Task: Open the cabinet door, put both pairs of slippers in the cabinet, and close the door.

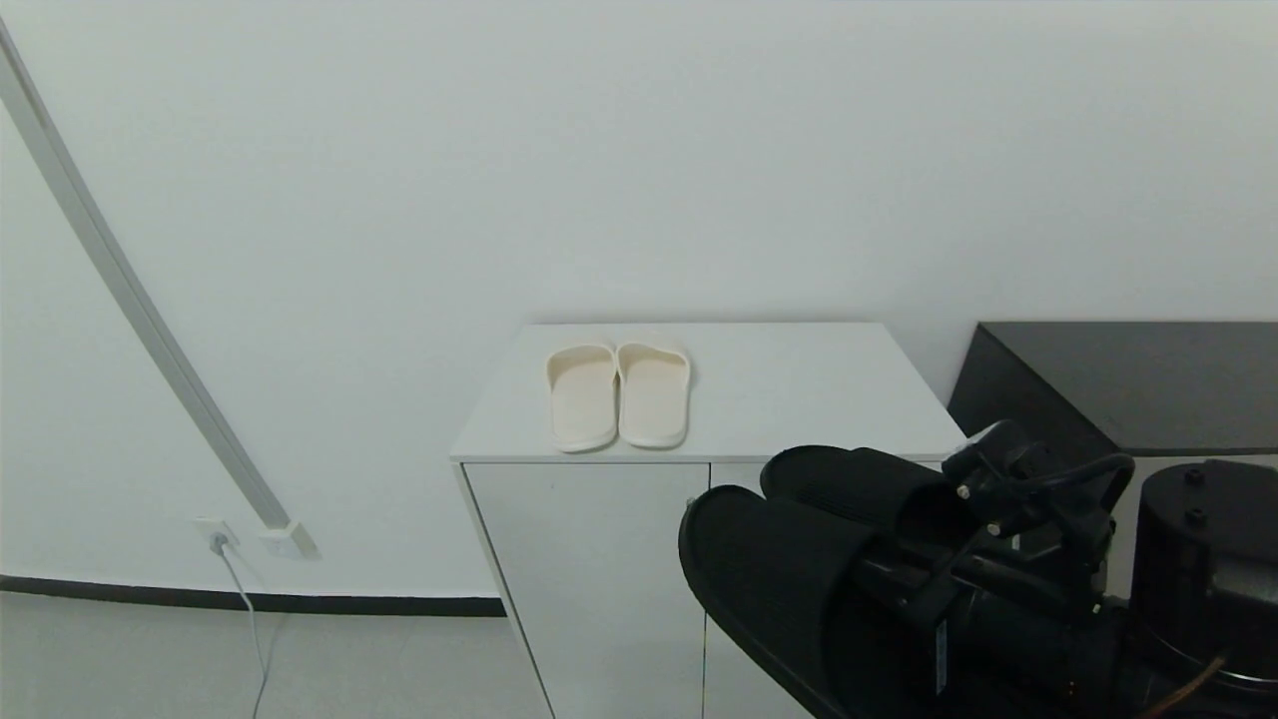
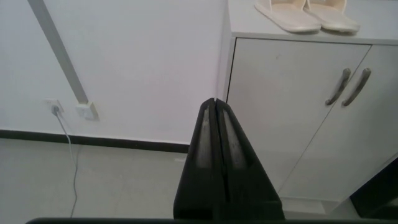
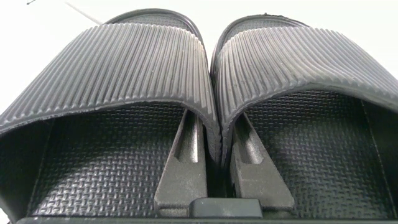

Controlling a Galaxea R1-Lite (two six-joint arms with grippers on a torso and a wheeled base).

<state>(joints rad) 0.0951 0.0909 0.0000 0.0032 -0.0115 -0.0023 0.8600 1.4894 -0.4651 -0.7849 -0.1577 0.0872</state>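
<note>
In the head view the cream slippers (image 1: 618, 395) lie on top of the closed cabinet (image 1: 589, 559), and the black slippers (image 1: 789, 559) hang before its right door. The left wrist view has the left end effector (image 2: 216, 107) pressed shut and empty, presumably kept free for the handles (image 2: 348, 86). In the right wrist view the right end effector (image 3: 214, 124) pinches both straps' inner edges together, so one grip carries the pair.

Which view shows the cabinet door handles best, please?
Left wrist view: both handles show whole on the shut doors. In the head view black slippers largely cover them; the right wrist view faces those slippers.
</note>
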